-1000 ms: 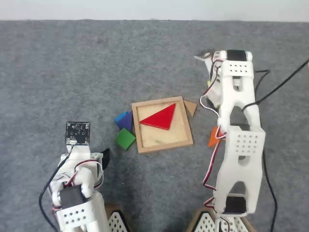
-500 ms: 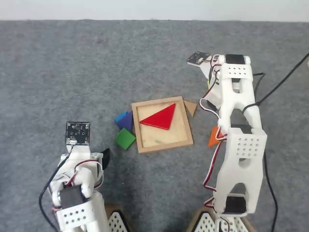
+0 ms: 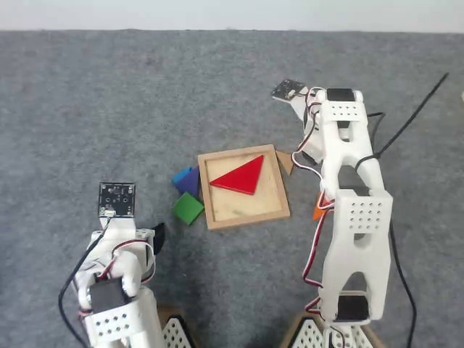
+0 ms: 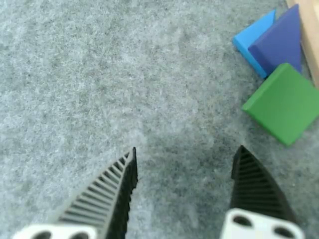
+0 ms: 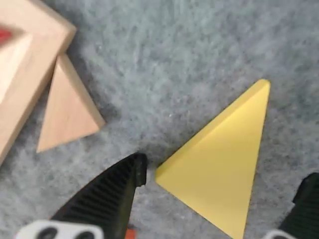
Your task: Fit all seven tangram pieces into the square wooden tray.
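Observation:
The square wooden tray (image 3: 279,190) lies mid-table with a red triangle (image 3: 239,176) inside it. A blue piece (image 3: 180,175), a purple piece (image 3: 191,182) and a green square (image 3: 188,208) sit against its left side. A wood-coloured triangle (image 3: 286,161) touches its right corner, and an orange piece (image 3: 318,209) peeks from under the right arm. My right gripper (image 5: 224,172) is open, low over a yellow triangle (image 5: 219,159) that lies between its fingers. My left gripper (image 4: 187,152) is open over bare carpet, short of the green square (image 4: 284,102).
Grey carpet covers the whole table. The right arm (image 3: 355,217) stretches along the tray's right side, with cables trailing off to the right. The left arm (image 3: 116,275) sits folded at the near left. The tray's corner (image 5: 30,45) and the wood-coloured triangle (image 5: 65,109) lie beside the yellow triangle.
The right arm's wrist has swung leftward, toward the tray's far right corner. The left arm and all the pieces have stayed put.

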Robot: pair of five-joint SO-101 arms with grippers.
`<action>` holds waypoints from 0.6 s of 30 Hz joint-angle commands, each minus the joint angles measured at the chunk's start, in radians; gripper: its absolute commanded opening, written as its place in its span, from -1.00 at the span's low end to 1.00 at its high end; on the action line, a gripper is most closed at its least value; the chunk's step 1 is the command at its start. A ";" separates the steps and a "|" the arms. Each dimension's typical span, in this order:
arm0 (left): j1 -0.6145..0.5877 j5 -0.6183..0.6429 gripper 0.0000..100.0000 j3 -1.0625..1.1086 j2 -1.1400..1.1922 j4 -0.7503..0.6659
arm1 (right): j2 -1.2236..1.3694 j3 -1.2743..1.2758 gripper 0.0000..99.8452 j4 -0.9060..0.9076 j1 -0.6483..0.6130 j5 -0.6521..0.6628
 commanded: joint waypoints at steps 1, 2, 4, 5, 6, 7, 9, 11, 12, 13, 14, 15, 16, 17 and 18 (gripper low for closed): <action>0.000 0.005 -0.40 -0.012 -0.021 0.003 | 0.007 -0.006 -0.22 -0.016 -0.013 -0.009; 0.000 0.005 -0.40 -0.012 -0.021 0.003 | 0.007 -0.006 -0.27 -0.001 -0.007 -0.009; 0.000 0.005 -0.40 -0.012 -0.021 0.003 | 0.005 -0.006 -0.31 0.019 0.002 0.002; 0.000 0.005 -0.40 -0.012 -0.021 0.003 | 0.005 -0.006 -0.30 0.028 0.008 0.025; 0.000 0.005 -0.40 -0.012 -0.021 0.003 | 0.007 -0.006 -0.28 0.030 0.012 0.043; 0.000 0.005 -0.40 -0.012 -0.021 0.003 | 0.007 -0.006 -0.28 0.030 0.016 0.049; 0.000 0.005 -0.40 -0.012 -0.021 0.003 | 0.007 -0.006 -0.28 0.030 0.016 0.049; 0.000 0.005 -0.40 -0.012 -0.021 0.003 | 0.007 -0.006 -0.28 0.030 0.015 0.052; 0.000 0.005 -0.40 -0.012 -0.021 0.003 | 0.007 -0.006 -0.28 0.028 0.015 0.052; 0.000 0.005 -0.40 -0.012 -0.021 0.003 | 0.007 -0.006 -0.28 0.028 0.016 0.052; 0.000 0.005 -0.40 -0.012 -0.021 0.003 | 0.007 -0.006 -0.28 0.030 0.016 0.052; 0.000 0.005 -0.40 -0.012 -0.021 0.003 | 0.007 -0.006 -0.31 0.030 0.018 0.054; 0.000 0.005 -0.40 -0.012 -0.021 0.003 | 0.007 -0.006 -0.36 0.030 0.018 0.054; 0.000 0.005 -0.40 -0.012 -0.021 0.003 | 0.007 -0.006 -0.42 0.030 0.018 0.054; 0.000 0.005 -0.40 -0.012 -0.021 0.003 | 0.007 -0.006 -0.47 0.030 0.018 0.054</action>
